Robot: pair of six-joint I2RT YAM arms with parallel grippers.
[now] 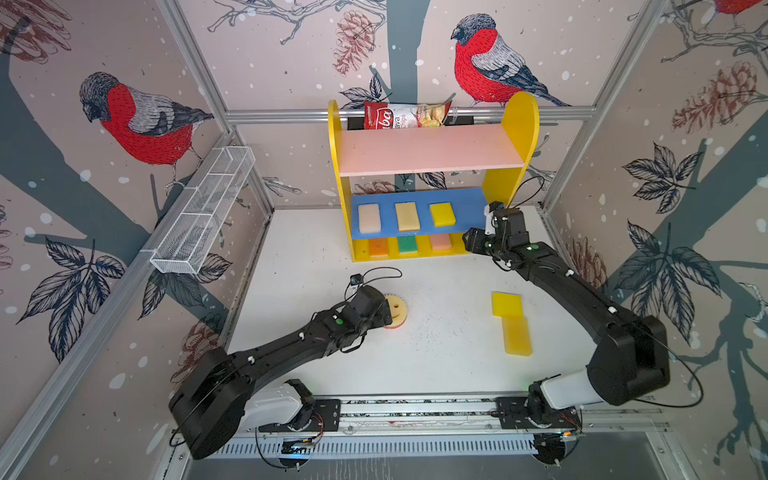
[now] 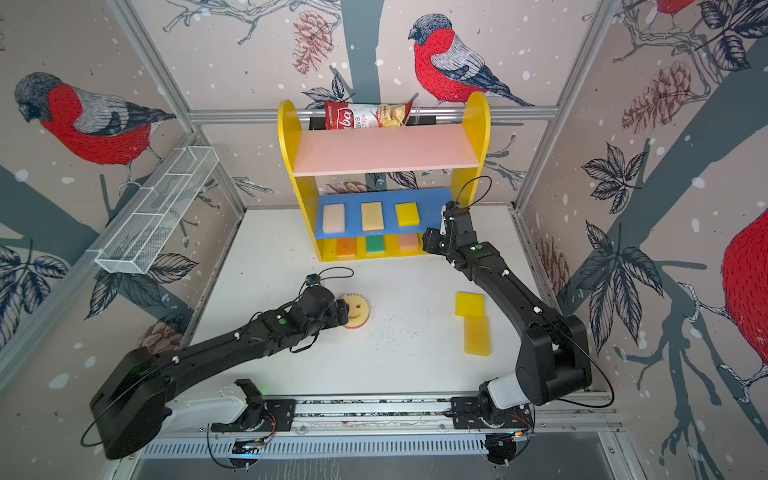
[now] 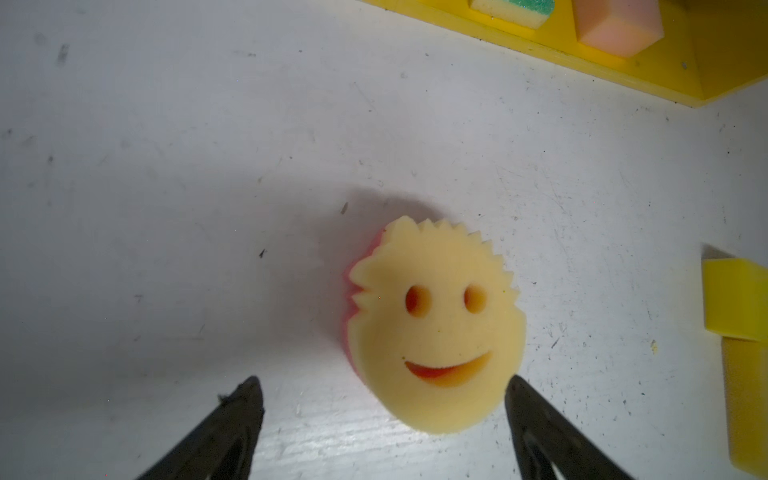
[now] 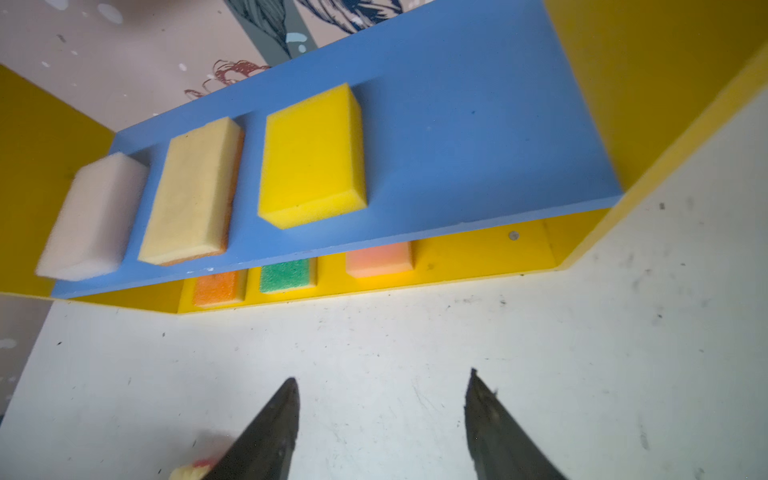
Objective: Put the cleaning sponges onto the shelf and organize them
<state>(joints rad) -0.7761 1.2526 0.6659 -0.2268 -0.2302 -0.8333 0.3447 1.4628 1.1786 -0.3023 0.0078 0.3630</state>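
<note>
While the left claw [image 3: 383,381] hangs wide open low over the white worktop [image 1: 436,365], the round smiley sponge [image 3: 436,328] lies flat and face up just ahead of it. Its chin edge reaches in between the two fingers. One finger sits just beside the sponge's rim and the other stands clear, so nothing is gripped. A pink layer shows under the sponge's yellow face.

The right claw [image 4: 382,375] is parted too and holds nothing, with only bare worktop between its fingers. In both top views it hovers in front of the right end of the shelf [image 1: 519,137], which stands at the back of the worktop.

On the blue middle board [image 1: 469,208] three sponges lie in a row, each apart from the next. From the left they are the cream sponge [image 1: 369,218], the pale yellow sponge [image 1: 407,216] and the bright yellow sponge [image 1: 441,214]. Below them on the yellow base [image 1: 419,254] sit the orange sponge [image 1: 378,247], the green sponge [image 1: 407,244] and the salmon sponge [image 1: 440,242], half hidden under the blue board.

A chips bag [image 1: 405,115] is at the back of the pink top board [image 1: 428,149].

Two more lie on the worktop's right side, beside the right arm. The square yellow sponge [image 1: 506,304] and the longer amber sponge [image 1: 517,336] touch end to end.

A white wire basket [image 1: 203,216] hangs on the left wall.
</note>
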